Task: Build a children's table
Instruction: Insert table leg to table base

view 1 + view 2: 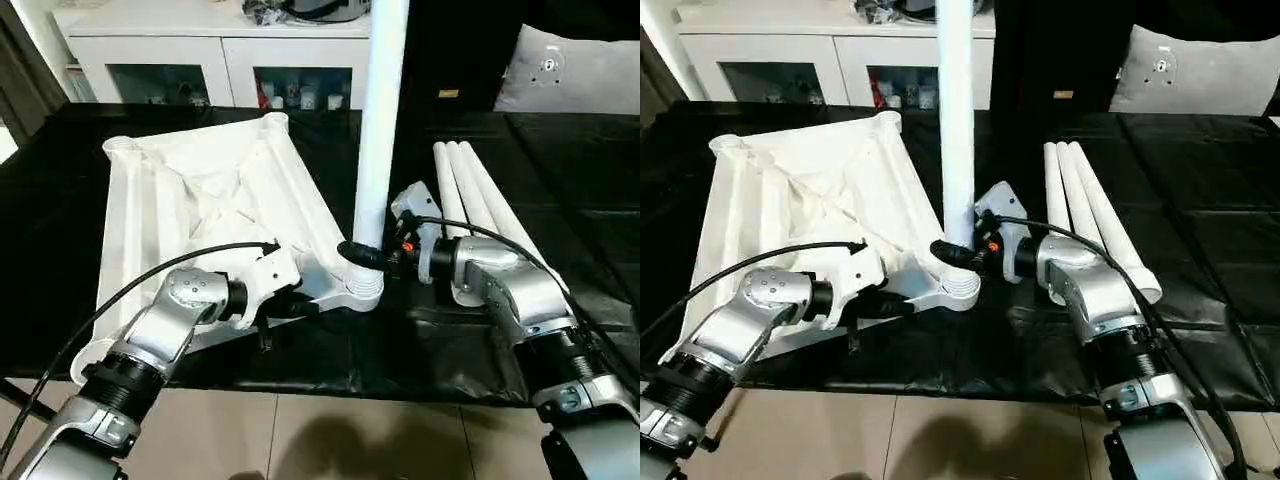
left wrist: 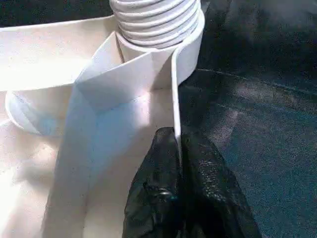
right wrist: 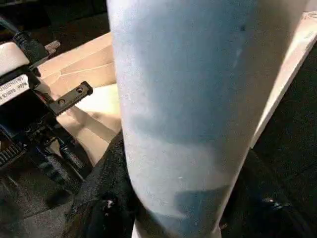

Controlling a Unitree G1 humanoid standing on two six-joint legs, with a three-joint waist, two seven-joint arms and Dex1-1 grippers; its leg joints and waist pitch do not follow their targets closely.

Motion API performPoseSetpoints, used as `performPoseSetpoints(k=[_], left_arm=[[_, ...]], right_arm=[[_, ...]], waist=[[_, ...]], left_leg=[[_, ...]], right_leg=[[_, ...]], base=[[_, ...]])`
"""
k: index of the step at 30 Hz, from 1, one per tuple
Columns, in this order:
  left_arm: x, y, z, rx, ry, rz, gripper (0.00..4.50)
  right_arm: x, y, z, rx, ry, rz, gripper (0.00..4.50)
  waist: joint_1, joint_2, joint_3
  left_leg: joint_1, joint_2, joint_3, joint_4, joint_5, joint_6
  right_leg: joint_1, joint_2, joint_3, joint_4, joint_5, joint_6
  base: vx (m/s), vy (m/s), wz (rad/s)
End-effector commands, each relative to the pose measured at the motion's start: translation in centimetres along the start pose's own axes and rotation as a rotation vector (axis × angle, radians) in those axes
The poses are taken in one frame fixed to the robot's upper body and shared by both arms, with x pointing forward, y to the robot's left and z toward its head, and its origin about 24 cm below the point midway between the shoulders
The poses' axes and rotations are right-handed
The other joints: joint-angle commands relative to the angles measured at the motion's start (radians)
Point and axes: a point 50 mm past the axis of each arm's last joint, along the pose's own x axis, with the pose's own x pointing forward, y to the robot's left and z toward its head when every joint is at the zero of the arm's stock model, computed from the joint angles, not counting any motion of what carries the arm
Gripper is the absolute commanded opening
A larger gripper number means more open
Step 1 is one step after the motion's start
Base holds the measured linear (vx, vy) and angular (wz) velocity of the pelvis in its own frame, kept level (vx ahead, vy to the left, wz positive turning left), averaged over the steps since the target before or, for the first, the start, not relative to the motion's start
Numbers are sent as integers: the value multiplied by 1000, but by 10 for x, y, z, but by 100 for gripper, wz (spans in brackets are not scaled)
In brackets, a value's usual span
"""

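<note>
One leg goes into the table

Head view: the right claw [image 1: 362, 256] hugs the upright leg [image 1: 380, 120] above the corner socket [image 1: 362, 292]. Left wrist view: the left claw [image 2: 179, 148] pinches the tabletop's rim [image 2: 175, 94], just beside.

Both silver forearms rise from the lower corners of the head view and angle inward toward the centre. The left gripper [image 2: 178, 163] is pinched tight on a thin white edge. The right gripper [image 1: 362, 256], at centre frame, seems clamped round an upright tube, its fingers partly hidden.
</note>
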Motion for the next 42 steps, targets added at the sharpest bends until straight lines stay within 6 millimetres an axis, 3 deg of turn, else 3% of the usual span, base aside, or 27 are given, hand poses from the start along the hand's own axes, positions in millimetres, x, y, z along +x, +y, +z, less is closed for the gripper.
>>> performPoseSetpoints(k=[1,8,10,11,13,14,16,18,22,29,35,42], left_arm=[[4,-2,0,4,12,-19,0],[4,1,1,-36,-13,3,0],[4,2,1,-38,-15,6,0],[4,2,1,-40,-15,8,0],[5,2,1,-45,-19,13,0],[5,3,1,-49,-23,18,0],[6,3,1,-50,-26,22,0],[6,4,1,-50,-28,28,0],[5,4,1,-38,-20,25,0],[1,1,-3,4,20,-18,0],[-1,5,-2,42,48,-52,0],[-2,15,5,77,61,-71,0]], right_arm=[[0,0,-22,96,46,-16,186],[-8,-3,-38,286,-97,-90,186],[-10,-2,-43,302,-108,-99,186],[-11,-2,-45,309,-114,-104,186],[-13,1,-52,313,-128,-119,186],[-16,3,-55,315,-149,-130,186],[-17,4,-56,309,-163,-145,186],[-21,4,-58,273,-183,-187,186],[-24,5,-61,178,-151,-240,186],[-14,15,-63,-1,25,-133,186],[-10,14,-73,-37,165,-68,186],[-6,9,-76,-5,204,-68,186]], waist=[[2,2,-63],[4,9,-66],[5,13,-66],[6,20,-66],[4,15,-64],[5,21,-63],[7,19,-65],[8,23,-65],[6,26,-62],[1,28,-59],[-4,27,-57],[-5,28,-54]], left_leg=[[-5,34,-3,-65,-92,36],[-4,35,-5,-66,-95,36],[-4,35,-5,-65,-101,36],[-4,34,-6,-66,-106,33],[-2,34,-5,-68,-124,34],[-3,34,-5,-68,-127,34],[-3,34,-5,-70,-126,37],[-5,34,-5,-69,-119,40],[-4,33,-6,-73,-139,37],[-4,33,-8,-78,-166,34],[1,33,-7,-82,-191,34],[4,34,-7,-84,-210,31]], right_leg=[[64,-80,52,-72,-63,-225],[64,-80,50,-71,-40,-232],[64,-80,49,-72,-38,-230],[63,-81,49,-73,-44,-231],[64,-80,48,-78,-81,-224],[63,-81,49,-80,-94,-220],[64,-82,49,-83,-126,-205],[61,-82,49,-84,-132,-198],[59,-81,47,-90,-173,-182],[58,-81,49,-95,-211,-167],[58,-81,51,-100,-246,-168],[56,-82,51,-103,-263,-172]], base=[[0,0,0],[0,0,0],[0,0,0],[0,0,0],[0,0,0],[0,0,0],[0,0,0],[0,0,0],[0,0,0],[0,0,0],[0,0,0],[0,0,0]])
